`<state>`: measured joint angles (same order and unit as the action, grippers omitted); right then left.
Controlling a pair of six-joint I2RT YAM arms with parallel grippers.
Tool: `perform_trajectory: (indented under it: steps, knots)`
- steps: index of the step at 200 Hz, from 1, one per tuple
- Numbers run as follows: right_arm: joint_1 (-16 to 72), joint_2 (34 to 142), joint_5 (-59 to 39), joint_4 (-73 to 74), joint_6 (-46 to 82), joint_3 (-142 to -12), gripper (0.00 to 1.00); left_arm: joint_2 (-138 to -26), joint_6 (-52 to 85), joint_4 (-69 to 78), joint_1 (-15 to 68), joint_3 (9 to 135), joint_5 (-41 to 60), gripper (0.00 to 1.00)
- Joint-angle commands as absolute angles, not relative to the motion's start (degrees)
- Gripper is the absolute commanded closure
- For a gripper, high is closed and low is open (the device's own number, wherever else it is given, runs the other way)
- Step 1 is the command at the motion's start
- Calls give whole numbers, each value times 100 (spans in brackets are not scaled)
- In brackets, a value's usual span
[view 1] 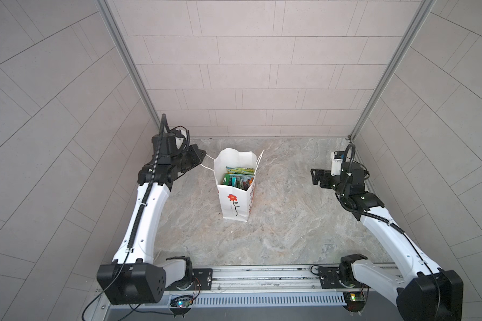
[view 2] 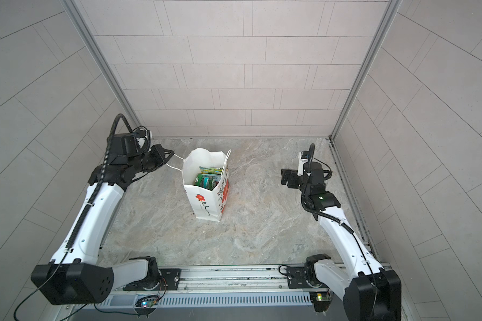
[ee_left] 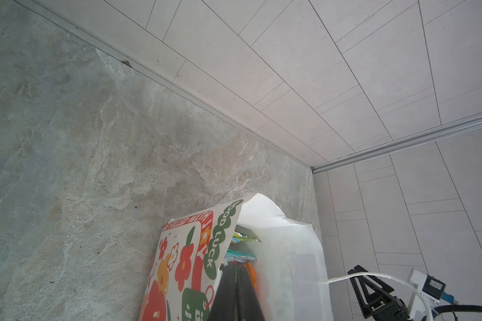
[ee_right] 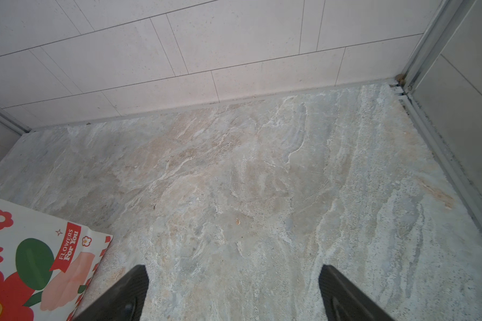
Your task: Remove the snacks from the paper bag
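The white paper bag stands upright and open at the middle of the stone table. Several glossy snacks lie inside it, green, yellow and teal. My left gripper is at the bag's left side, its jaws shut on the left cord handle, which stretches out sideways to it. In the left wrist view the closed fingers point at the bag's mouth and the snacks. My right gripper hangs open and empty, well to the right of the bag.
Tiled walls close in the table on three sides. The arms' base rail runs along the front edge. The bag's right cord handle stands up free. Bare stone tabletop lies under the right gripper.
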<state>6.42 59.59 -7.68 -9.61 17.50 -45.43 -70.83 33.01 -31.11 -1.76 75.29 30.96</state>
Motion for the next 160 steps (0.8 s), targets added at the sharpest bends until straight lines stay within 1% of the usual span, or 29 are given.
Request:
perform_trajectory:
  steps: [1, 39, 69, 83, 115, 144, 160]
  knots:
    - [661, 6083, -1166, -842, 1843, -4529, 3, -7050, 3167, -2847, -209, 7485, 3163, 100]
    - [902, 6434, -1481, -651, 1855, -4465, 3, -7152, 2893, -2478, -194, 7492, 3212, 100]
    - [1393, 6884, -1490, -438, 1866, -4463, 3, -7391, 2731, -2158, -181, 7590, 3643, 100]
    - [1734, 7176, -1440, -304, 1919, -4509, 6, -7513, 2637, -1969, -120, 7660, 3882, 100]
    - [2510, 7823, -1253, 95, 2080, -4652, 13, -7821, 2321, -1945, 121, 8027, 3818, 100]
    - [2981, 8402, -1186, 604, 2420, -4727, 23, -8298, 1997, -1901, 337, 8650, 3771, 100]
    - [3219, 8688, -1018, 1039, 2660, -4679, 24, -8615, 1840, -1882, 410, 9088, 3936, 100]
